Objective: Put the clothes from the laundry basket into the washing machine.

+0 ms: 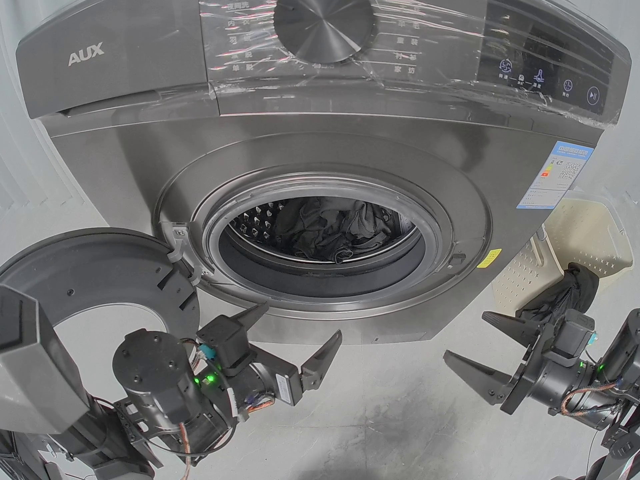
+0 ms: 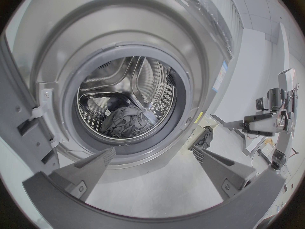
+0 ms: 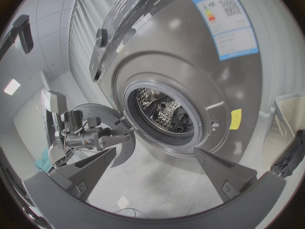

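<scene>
One dark bundle [image 1: 327, 228] lay in drum [image 1: 257, 221]; another garment [image 1: 567, 295] hung on laundry basket [image 1: 593, 235], unloaded. Wide, empty: left hand [image 1: 300, 320], right hand [image 1: 467, 335].

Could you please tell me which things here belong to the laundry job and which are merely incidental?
Job in hand: washing machine, its open door, dark clothes in the drum, laundry basket, dark garment draped over its rim, left claw, right claw, both open.
Incidental: blue label, yellow sticker, dial.

Bright even light; glare streaks on washing machine [image 1: 347, 143]; edges warped.
</scene>
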{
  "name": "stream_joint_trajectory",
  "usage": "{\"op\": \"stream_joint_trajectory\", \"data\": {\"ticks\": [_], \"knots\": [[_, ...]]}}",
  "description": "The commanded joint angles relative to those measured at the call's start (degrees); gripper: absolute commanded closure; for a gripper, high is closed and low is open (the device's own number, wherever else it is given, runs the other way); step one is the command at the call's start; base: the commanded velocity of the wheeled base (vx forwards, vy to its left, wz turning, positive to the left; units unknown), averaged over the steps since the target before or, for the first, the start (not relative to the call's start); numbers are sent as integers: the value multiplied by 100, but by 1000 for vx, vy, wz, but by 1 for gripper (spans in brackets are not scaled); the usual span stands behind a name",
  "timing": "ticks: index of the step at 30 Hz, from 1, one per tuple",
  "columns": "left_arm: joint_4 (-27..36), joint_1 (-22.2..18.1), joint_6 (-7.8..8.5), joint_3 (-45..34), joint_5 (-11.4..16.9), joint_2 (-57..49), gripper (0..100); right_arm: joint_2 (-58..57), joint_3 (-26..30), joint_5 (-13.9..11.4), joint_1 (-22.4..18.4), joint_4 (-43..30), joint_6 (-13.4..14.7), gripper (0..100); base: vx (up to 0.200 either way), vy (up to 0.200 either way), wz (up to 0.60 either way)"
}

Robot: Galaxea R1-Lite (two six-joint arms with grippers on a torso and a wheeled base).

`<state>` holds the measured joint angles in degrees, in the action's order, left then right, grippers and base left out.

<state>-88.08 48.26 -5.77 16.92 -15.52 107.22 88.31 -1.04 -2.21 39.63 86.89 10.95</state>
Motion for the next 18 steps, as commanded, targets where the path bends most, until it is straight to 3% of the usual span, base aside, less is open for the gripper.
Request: {"op": "stream_joint_trajectory", "data": {"ticks": [1,6,11,16,18], "knots": [[-52,17,14,-374,-83,-386,0,-657,104,19,-351,-243,-40,0,0,0,0],[-43,-89,14,-734,-109,-992,0,-1641,104,19,-597,-1667,-49,0,0,0,0],[-43,-238,32,-1200,-92,-1607,0,-2775,104,185,-764,-3091,-102,0,-200,0,0],[-43,-625,181,-1657,-57,-2187,0,-3724,104,265,-1019,-4040,-110,0,0,0,0],[89,-660,155,-1692,-74,-2451,0,-3962,95,256,-1265,-4356,-145,0,0,0,0]]}}
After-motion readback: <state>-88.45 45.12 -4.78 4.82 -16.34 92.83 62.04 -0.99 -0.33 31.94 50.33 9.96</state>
